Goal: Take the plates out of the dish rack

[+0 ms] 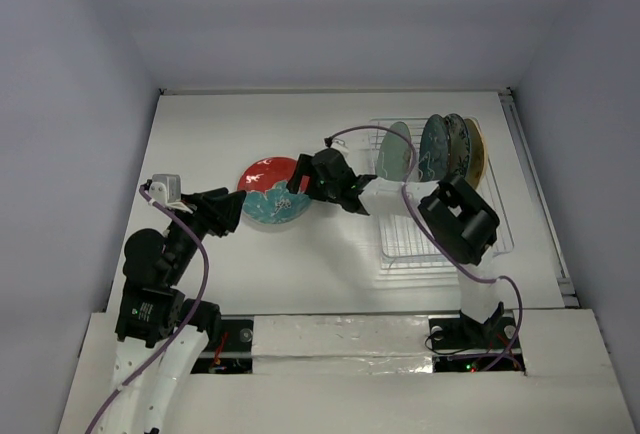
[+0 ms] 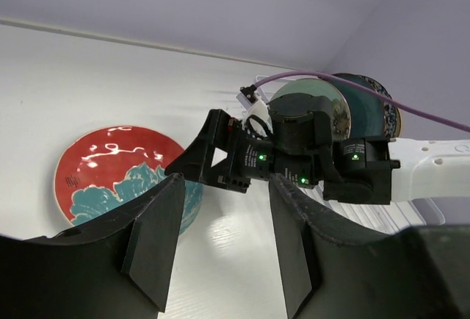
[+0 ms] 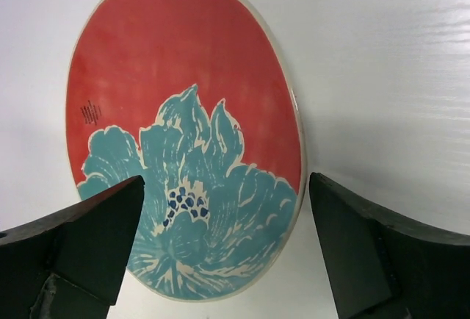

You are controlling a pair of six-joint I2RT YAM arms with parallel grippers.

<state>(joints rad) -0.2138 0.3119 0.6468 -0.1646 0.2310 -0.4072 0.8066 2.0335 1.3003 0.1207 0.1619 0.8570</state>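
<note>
While the dish rack holds four plates, left gripper gapes; right gripper too

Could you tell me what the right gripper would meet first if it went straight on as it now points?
Probably the red plate, lying flat on the table dead ahead of the right gripper, between its open jaws.

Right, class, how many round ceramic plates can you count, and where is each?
5. The red round ceramic plate with a teal flower lies flat on the white table. Four stand in the white wire dish rack: pale mint, teal, blue-white patterned, tan-yellow. Others may hide behind.
</note>
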